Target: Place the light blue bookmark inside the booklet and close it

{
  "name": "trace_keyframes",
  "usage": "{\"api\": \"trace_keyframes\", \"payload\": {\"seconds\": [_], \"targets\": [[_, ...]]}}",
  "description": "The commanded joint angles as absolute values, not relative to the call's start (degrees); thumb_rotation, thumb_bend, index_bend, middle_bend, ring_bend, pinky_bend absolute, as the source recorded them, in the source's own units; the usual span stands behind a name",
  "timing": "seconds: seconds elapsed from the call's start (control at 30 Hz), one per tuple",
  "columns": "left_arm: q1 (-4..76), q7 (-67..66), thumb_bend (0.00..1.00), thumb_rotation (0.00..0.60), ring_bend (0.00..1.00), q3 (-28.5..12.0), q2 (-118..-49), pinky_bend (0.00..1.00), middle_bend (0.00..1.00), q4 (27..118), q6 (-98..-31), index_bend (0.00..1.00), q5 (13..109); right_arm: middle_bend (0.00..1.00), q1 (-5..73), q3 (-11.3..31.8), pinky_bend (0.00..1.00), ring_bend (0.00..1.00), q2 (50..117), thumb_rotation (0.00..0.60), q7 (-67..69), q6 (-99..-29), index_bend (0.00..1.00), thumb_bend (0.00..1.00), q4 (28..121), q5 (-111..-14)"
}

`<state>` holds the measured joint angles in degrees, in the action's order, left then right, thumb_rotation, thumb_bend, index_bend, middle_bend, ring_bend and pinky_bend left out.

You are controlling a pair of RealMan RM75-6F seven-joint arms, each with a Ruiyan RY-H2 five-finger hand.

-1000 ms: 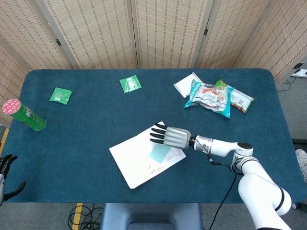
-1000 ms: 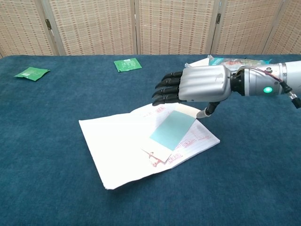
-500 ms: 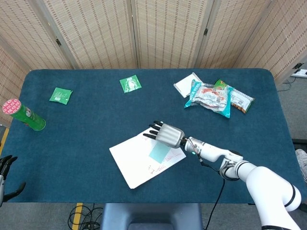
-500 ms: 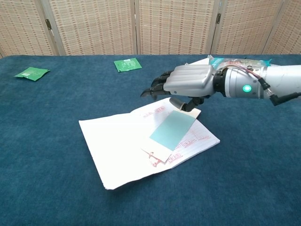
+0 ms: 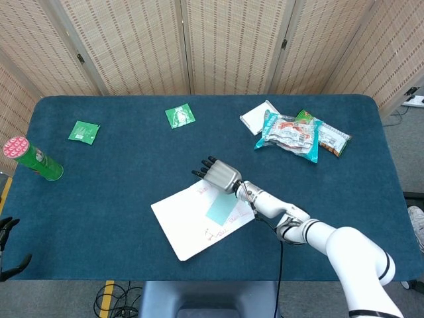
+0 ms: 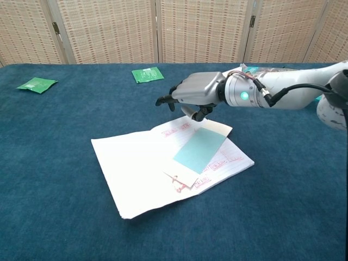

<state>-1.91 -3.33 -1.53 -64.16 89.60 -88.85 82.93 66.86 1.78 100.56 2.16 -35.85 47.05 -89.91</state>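
The booklet (image 5: 189,225) (image 6: 136,171) lies open and flat near the table's front middle, its right side printed in red. The light blue bookmark (image 5: 218,210) (image 6: 199,150) rests loose on that right-hand page, slanted. My right hand (image 5: 216,174) (image 6: 193,94) hovers over the booklet's far edge, just beyond the bookmark, fingers apart and slightly curled, holding nothing. Only the dark fingertips of my left hand (image 5: 9,244) show at the lower left edge of the head view, spread and off the table.
A green can with a pink lid (image 5: 34,159) stands at the far left. Two green packets (image 5: 84,132) (image 5: 179,116) sit toward the back. Snack bags (image 5: 302,134) and a white packet (image 5: 258,116) are piled at the back right.
My right hand has come down a little and moved away from me to the booklet's far edge, the forearm swinging round. The bookmark and booklet stayed put.
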Motion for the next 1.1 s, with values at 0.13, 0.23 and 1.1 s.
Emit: {"api": "trace_keyframes", "payload": {"seconds": [0.13, 0.23, 1.1], "targets": [[-2.1, -3.0, 0.27, 0.6, 0.15, -1.5, -64.2, 0.2, 0.16, 89.1, -88.7, 0.19, 82.5, 0.24, 67.9, 2.4, 0.16, 0.11, 103.6, 0.6, 2.4, -33.7, 0.0, 0.82, 43.1, -88.7], [-2.1, -2.8, 0.27, 0.6, 0.15, -1.6, -64.3, 0.2, 0.16, 88.8, -88.6, 0.19, 82.3, 0.24, 68.1, 2.0, 0.16, 0.11, 104.6, 0.6, 2.5, -33.1, 0.0, 0.82, 41.5, -88.9], [-2.3, -1.6, 0.27, 0.6, 0.15, -1.4, -64.9, 0.2, 0.16, 87.7, -88.6, 0.19, 83.1, 0.27, 62.6, -2.5, 0.16, 0.11, 95.8, 0.6, 0.7, -36.1, 0.0, 0.81, 52.2, -90.1]]}}
